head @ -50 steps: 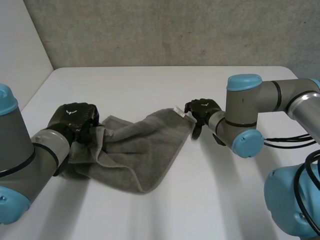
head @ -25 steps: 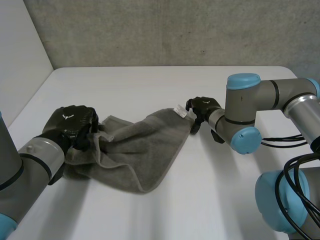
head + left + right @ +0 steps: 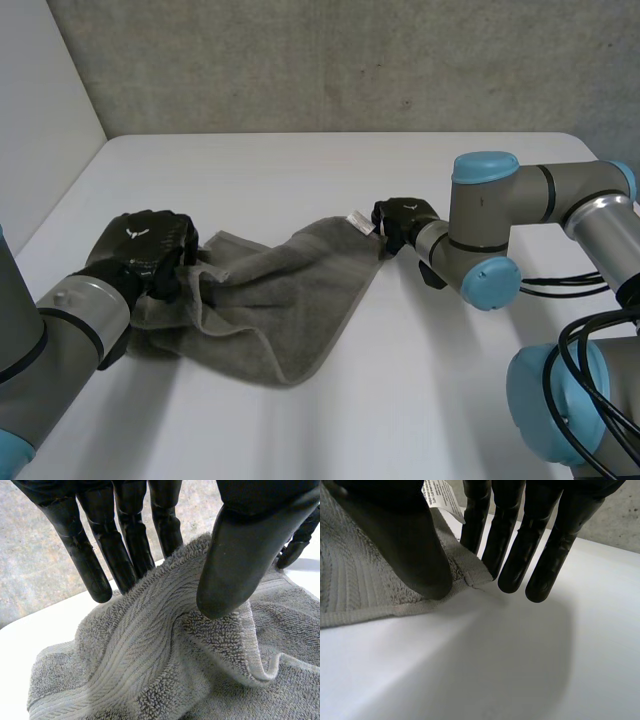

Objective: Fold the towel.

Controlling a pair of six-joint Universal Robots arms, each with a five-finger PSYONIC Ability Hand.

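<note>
Grey towel (image 3: 275, 300) was found rumpled on the table (image 3: 300, 165), stretched between both hands. Its left edge was pinched between thumb and fingers of the left hand (image 3: 145, 250), barely moved since a half-second before. Its labelled corner was clamped by the right hand (image 3: 405, 220), fingers drawn closer. No fold was judged made yet.

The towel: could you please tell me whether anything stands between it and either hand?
Nothing visible does. The left hand pinches a bunched edge of the towel between thumb and fingers, and the right hand pinches the corner by the white label. No other thing lies on the table near it.
</note>
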